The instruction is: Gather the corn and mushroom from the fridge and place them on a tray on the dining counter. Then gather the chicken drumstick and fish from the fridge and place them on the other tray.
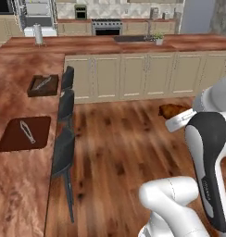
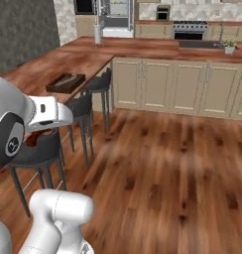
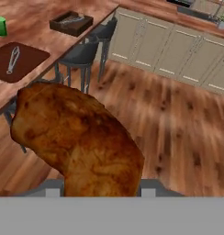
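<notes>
One end effector grips chicken drumstick.

Open floor ahead; three dark stools lining the dining counter edge

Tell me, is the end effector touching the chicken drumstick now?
Touching. In the hand view the chicken drumstick rises directly from between the two tips of the end effector, clamped there above the floor.

You were looking at a wood plank floor beside a reddish wooden counter. Three dark stools stood along the counter's edge, cream cabinets faced the floor, and a stove stood beyond.
</notes>
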{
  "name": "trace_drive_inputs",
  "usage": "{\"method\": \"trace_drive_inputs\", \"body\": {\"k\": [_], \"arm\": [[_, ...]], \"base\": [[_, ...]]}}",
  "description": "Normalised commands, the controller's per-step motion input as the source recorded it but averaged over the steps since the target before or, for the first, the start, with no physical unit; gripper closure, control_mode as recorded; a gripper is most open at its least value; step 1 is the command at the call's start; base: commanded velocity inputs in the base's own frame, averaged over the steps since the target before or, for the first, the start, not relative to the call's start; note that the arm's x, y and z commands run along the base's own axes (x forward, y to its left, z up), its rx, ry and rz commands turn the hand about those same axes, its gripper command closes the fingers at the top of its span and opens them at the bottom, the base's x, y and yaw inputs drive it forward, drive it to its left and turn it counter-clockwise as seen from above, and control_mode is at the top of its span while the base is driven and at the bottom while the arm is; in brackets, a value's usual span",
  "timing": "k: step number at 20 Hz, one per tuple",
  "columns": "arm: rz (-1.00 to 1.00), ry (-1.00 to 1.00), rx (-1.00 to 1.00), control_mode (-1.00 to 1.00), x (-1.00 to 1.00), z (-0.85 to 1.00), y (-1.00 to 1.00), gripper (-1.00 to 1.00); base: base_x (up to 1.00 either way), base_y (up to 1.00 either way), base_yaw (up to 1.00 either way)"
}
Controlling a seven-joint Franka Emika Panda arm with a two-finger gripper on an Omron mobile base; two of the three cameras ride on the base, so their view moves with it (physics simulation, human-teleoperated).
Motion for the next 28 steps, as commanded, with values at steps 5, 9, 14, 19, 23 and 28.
{"method": "trace_drive_inputs", "body": {"k": [5,9,14,19,23,28], "arm": [[0.00,0.00,0.00,1.00,0.00,0.00,0.00,1.00],[0.00,0.00,0.00,1.00,0.00,0.00,0.00,1.00],[0.00,0.00,0.00,1.00,0.00,0.00,0.00,1.00],[0.00,0.00,0.00,1.00,0.00,0.00,0.00,1.00],[0.00,0.00,0.00,1.00,0.00,0.00,0.00,1.00],[0.00,0.00,0.00,1.00,0.00,0.00,0.00,1.00]], "base": [[0.51,-0.59,0.50],[0.56,-0.54,0.40],[0.07,-0.88,0.27],[0.04,-1.00,0.42],[0.29,-0.99,0.45],[0.70,-0.83,0.44]]}}
